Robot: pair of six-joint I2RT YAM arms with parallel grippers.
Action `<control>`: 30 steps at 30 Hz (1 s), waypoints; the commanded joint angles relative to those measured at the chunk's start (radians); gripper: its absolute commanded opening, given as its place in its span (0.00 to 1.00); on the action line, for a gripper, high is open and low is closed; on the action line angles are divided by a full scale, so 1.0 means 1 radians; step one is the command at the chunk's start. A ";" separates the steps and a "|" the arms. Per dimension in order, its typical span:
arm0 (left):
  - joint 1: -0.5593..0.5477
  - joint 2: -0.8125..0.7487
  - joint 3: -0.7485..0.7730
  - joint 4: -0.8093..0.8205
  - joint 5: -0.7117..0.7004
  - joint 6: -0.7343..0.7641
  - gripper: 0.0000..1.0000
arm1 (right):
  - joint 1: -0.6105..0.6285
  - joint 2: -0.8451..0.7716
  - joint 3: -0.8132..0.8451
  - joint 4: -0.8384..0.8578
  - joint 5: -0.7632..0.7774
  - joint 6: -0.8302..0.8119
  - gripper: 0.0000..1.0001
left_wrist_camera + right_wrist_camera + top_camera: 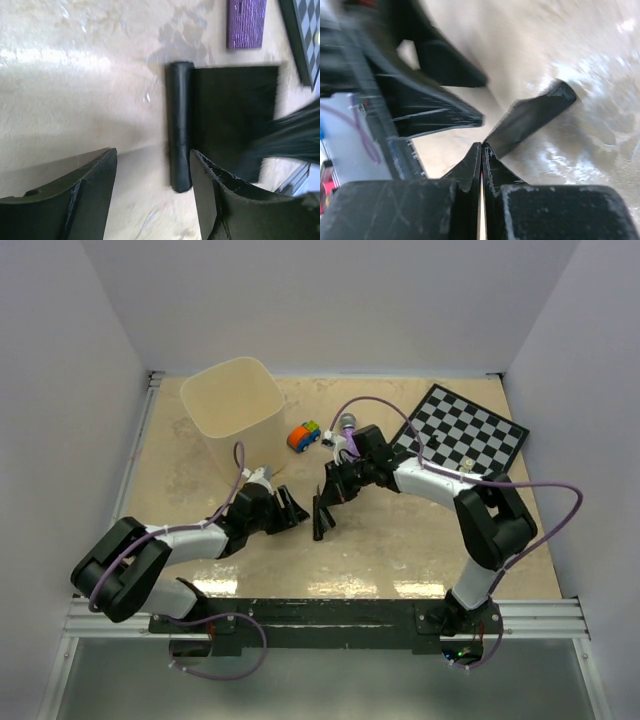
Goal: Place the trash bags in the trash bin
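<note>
Only the right fingers (468,172), shut, pinch the thin glossy black plastic trash bags (230,110); left fingers (85,192) gape empty, so film may slip.

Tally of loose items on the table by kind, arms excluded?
trash bin: 1
trash bag roll: 1
toy car: 1
purple cylinder: 1
chequered board: 1
Total: 5

Top camera looks down; both close wrist cameras share the trash bags (180,125).
</note>
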 commanded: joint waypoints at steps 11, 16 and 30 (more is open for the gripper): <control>0.009 0.024 -0.051 0.065 -0.054 0.211 0.61 | -0.060 -0.216 0.253 -0.307 -0.089 -0.215 0.00; 0.041 0.015 -0.060 0.129 -0.068 0.268 0.61 | -0.068 -0.239 0.436 -0.442 -0.034 -0.298 0.00; 0.107 -0.012 -0.064 0.097 -0.152 0.252 0.61 | -0.100 -0.249 0.747 -0.542 0.035 -0.308 0.00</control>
